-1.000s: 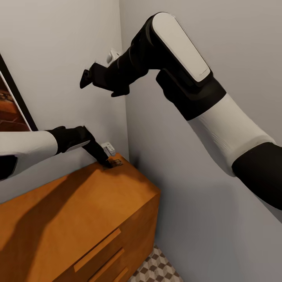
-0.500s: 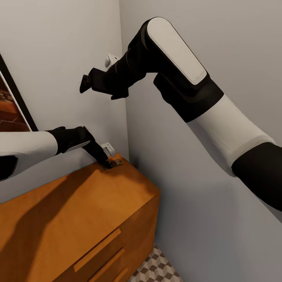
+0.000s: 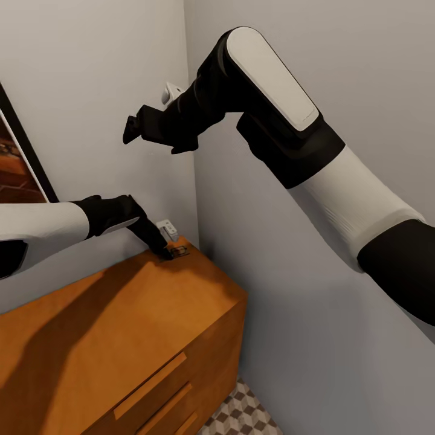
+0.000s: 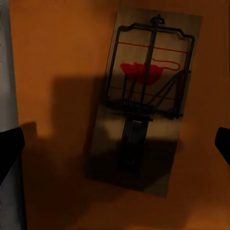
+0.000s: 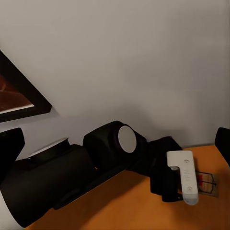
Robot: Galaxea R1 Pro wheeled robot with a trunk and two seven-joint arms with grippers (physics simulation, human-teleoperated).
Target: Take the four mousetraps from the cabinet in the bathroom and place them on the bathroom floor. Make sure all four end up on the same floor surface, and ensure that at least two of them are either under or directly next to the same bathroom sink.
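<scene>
One mousetrap (image 3: 177, 249), a tan wooden plate with dark wire parts and a red spot, lies flat on the cabinet (image 3: 121, 326) top near its far right corner. My left gripper (image 3: 164, 251) hovers directly over it, open. In the left wrist view the mousetrap (image 4: 143, 96) sits between the two spread dark fingertips (image 4: 9, 148), untouched. My right gripper (image 3: 130, 127) is raised high by the wall corner, open and holding nothing. From the right wrist view I look down on the left forearm and the mousetrap (image 5: 205, 183).
The orange-brown cabinet has drawer fronts with bar handles (image 3: 151, 377). Grey walls meet in a corner just behind it. A dark-framed picture (image 3: 18, 163) hangs at the left. A strip of cube-patterned bathroom floor (image 3: 241, 417) shows beside the cabinet's right end.
The right arm has shifted slightly to the left and its gripper has dipped a little. The left gripper and the mousetrap have stayed where they were.
</scene>
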